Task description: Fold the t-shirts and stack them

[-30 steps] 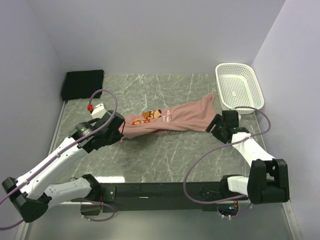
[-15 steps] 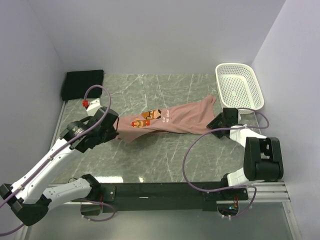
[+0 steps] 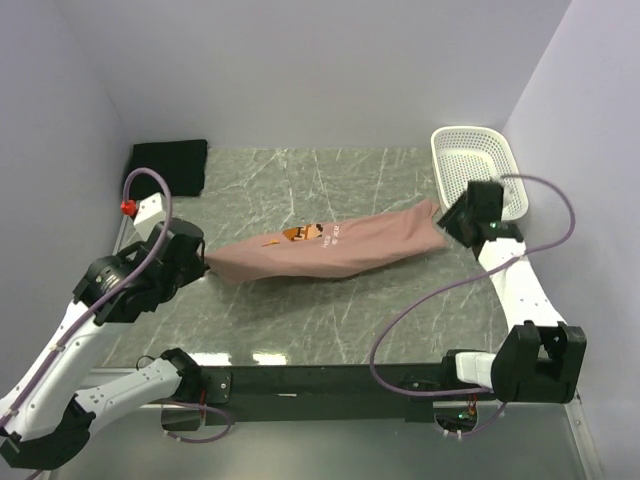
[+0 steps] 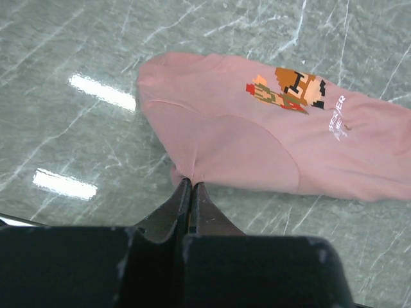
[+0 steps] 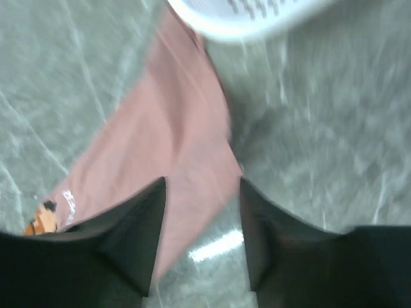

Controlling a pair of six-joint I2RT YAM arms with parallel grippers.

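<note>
- From above, the salmon-pink t-shirt (image 3: 340,250) lies stretched left to right across the middle of the desk (image 3: 300,315). My left pincer (image 3: 206,262) is at its left end and my right pincer (image 3: 447,222) at its right end, beside the white mesh basket (image 3: 480,168). The black folded t-shirt (image 3: 168,166) sits in the far left corner.
- At my left wrist, the left pincer (image 4: 191,187) is clenched on the near edge of the salmon-pink t-shirt (image 4: 244,141), with the cartoon print (image 4: 289,90) facing up.
- The right wrist view is blurred. My right pincer (image 5: 200,192) is released, fingers spread above the salmon-pink t-shirt (image 5: 173,128), just short of the white mesh basket (image 5: 247,16).

One pink t-shirt (image 3: 340,250), one black t-shirt (image 3: 166,168) and one white mesh basket (image 3: 440,168) on one table (image 3: 300,320)
</note>
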